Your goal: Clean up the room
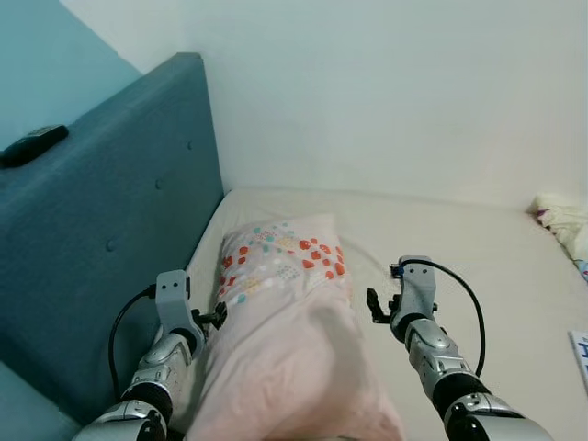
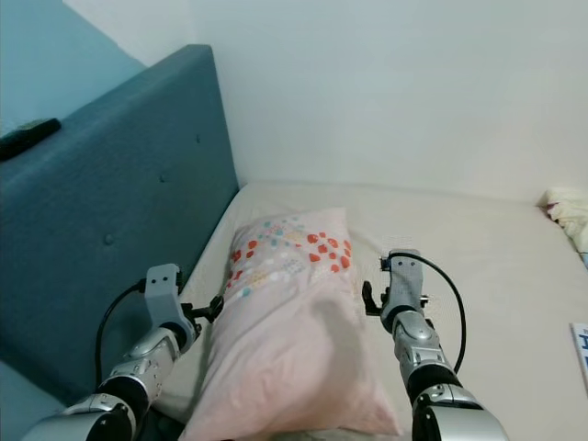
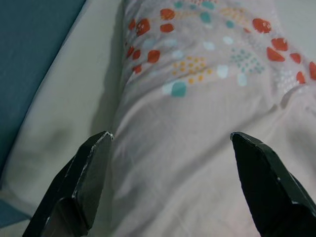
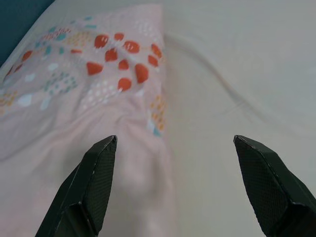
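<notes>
A pale pink pillow [image 1: 285, 312] with red, teal and yellow dots at its far end lies lengthwise on the beige bed [image 1: 478, 248], close to the blue headboard [image 1: 110, 230]. My left gripper [image 3: 173, 143] is open at the pillow's left side, with its fingers spread over the pink fabric. On the pillow's right side my right gripper [image 4: 175, 143] is also open, straddling the pillow's edge and the bare sheet. In the head views the left gripper [image 1: 213, 319] and right gripper [image 1: 377, 306] flank the pillow at about mid-length.
A black remote-like object [image 1: 32, 144] rests on top of the headboard. Crumpled light fabric [image 1: 562, 220] lies at the bed's far right, and a blue-and-white item [image 1: 581, 349] is at the right edge. A pale wall stands behind the bed.
</notes>
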`<state>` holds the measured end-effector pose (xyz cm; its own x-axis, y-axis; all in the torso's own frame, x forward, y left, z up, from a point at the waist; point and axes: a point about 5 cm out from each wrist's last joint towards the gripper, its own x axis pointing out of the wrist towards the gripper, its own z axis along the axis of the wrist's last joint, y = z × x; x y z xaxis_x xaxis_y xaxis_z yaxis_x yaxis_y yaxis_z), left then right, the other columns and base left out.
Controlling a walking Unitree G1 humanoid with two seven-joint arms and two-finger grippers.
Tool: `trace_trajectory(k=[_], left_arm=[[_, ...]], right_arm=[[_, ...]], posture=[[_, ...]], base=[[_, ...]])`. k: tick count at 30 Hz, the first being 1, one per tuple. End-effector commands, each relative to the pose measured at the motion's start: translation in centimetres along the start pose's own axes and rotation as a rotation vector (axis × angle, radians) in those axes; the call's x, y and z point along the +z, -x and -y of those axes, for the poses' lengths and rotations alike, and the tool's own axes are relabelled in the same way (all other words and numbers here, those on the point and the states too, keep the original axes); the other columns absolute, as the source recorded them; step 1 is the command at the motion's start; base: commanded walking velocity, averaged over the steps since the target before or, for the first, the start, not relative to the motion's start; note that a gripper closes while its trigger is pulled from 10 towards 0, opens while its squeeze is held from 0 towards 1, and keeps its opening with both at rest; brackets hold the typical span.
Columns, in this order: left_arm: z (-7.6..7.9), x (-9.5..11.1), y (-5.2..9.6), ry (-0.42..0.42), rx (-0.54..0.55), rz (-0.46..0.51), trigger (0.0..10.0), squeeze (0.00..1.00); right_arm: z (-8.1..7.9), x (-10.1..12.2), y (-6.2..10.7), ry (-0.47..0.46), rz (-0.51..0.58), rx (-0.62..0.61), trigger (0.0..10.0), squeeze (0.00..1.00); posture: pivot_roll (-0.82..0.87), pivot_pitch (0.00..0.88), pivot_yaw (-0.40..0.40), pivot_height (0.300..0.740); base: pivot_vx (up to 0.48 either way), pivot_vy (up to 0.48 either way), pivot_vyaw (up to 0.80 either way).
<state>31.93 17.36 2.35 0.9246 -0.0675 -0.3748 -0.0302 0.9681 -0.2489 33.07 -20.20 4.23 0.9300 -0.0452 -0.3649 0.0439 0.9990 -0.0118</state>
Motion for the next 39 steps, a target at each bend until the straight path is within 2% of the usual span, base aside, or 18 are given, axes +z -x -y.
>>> trace_trajectory(k=[1, 9, 12, 18, 19, 21, 22, 24, 27, 30, 31, 33, 36, 39], left_arm=[[-0.1, 0.6, -0.2, -0.042, -0.002, -0.007, 10.0, 0.0], [0.9, 1.2, -0.6, -0.054, -0.034, 0.008, 10.0, 0.0], [1.4, 1.6, -0.8, 0.0, -0.039, 0.022, 10.0, 0.0], [2.5, 5.1, -1.7, 0.059, -0.029, 0.135, 10.0, 0.0], [2.5, 5.1, -1.7, 0.059, -0.029, 0.135, 10.0, 0.0], [2.8, 7.4, -2.1, 0.098, -0.028, 0.195, 10.0, 0.0], [2.8, 7.4, -2.1, 0.098, -0.028, 0.195, 10.0, 0.0], [3.4, 9.1, -2.3, 0.111, -0.048, 0.236, 10.0, 0.0], [4.1, 9.7, -2.5, 0.114, -0.082, 0.242, 10.0, 0.0], [4.4, 9.4, -2.5, 0.107, -0.092, 0.223, 10.0, 0.0], [4.4, 9.4, -2.5, 0.107, -0.092, 0.223, 10.0, 0.0], [3.9, 8.5, -2.5, 0.096, -0.048, 0.192, 10.0, 0.0], [3.7, 8.3, -2.5, 0.092, -0.027, 0.185, 10.0, 0.0], [1.7, 8.9, -2.2, 0.087, 0.093, 0.212, 10.0, 0.0]], right_arm=[[-0.6, -1.4, 0.5, 0.001, -0.014, 0.022, 10.0, 0.0], [-1.1, -2.1, 0.9, -0.012, -0.001, 0.062, 10.0, 0.0], [-1.4, -2.1, 1.1, -0.02, 0.019, 0.085, 10.0, 0.0], [-2.3, -1.9, 1.5, -0.036, 0.069, 0.14, 10.0, 0.0], [-2.3, -1.9, 1.5, -0.036, 0.069, 0.14, 10.0, 0.0], [-3.1, -1.9, 1.8, -0.048, 0.088, 0.177, 10.0, 0.0], [-3.1, -1.9, 1.8, -0.048, 0.088, 0.177, 10.0, 0.0], [-3.9, -1.8, 2.1, -0.056, 0.108, 0.212, 10.0, 0.0], [-4.5, -2.0, 2.6, -0.059, 0.118, 0.234, 10.0, 0.0], [-5.2, -2.1, 3.3, -0.073, 0.13, 0.269, 10.0, 0.0], [-5.2, -2.1, 3.3, -0.073, 0.13, 0.269, 10.0, 0.0], [-6.3, -2.0, 4.7, -0.087, 0.164, 0.334, 10.0, 0.0], [-6.4, -1.9, 4.9, -0.091, 0.172, 0.344, 10.0, 0.0], [-6.8, -1.6, 6.4, -0.102, 0.191, 0.389, 10.0, 0.0]], posture=[[-0.11, 0.049, 0.018, 0.638], [-0.13, 0.072, 0.025, 0.613], [-0.14, 0.088, 0.028, 0.603], [-0.14, 0.124, 0.034, 0.578], [-0.14, 0.124, 0.034, 0.578], [-0.14, 0.145, 0.038, 0.568], [-0.14, 0.145, 0.038, 0.568], [-0.14, 0.163, 0.041, 0.559], [-0.15, 0.182, 0.034, 0.559], [-0.16, 0.209, 0.039, 0.559], [-0.16, 0.209, 0.039, 0.559], [-0.18, 0.246, 0.041, 0.559], [-0.18, 0.246, 0.041, 0.559], [-0.2, 0.287, 0.037, 0.559]], base=[[0.0, 0.0, 0.0], [0.0, 0.0, 0.0], [0.0, 0.0, 0.0], [0.0, 0.0, 0.0], [0.0, 0.0, 0.0], [0.0, 0.0, 0.0], [0.0, 0.0, 0.0], [0.0, 0.0, 0.0], [0.0, 0.0, 0.0], [0.0, 0.0, 0.0], [0.0, 0.0, 0.0], [0.0, 0.0, 0.0], [0.0, 0.0, 0.0], [0.0, 0.0, 0.0]])
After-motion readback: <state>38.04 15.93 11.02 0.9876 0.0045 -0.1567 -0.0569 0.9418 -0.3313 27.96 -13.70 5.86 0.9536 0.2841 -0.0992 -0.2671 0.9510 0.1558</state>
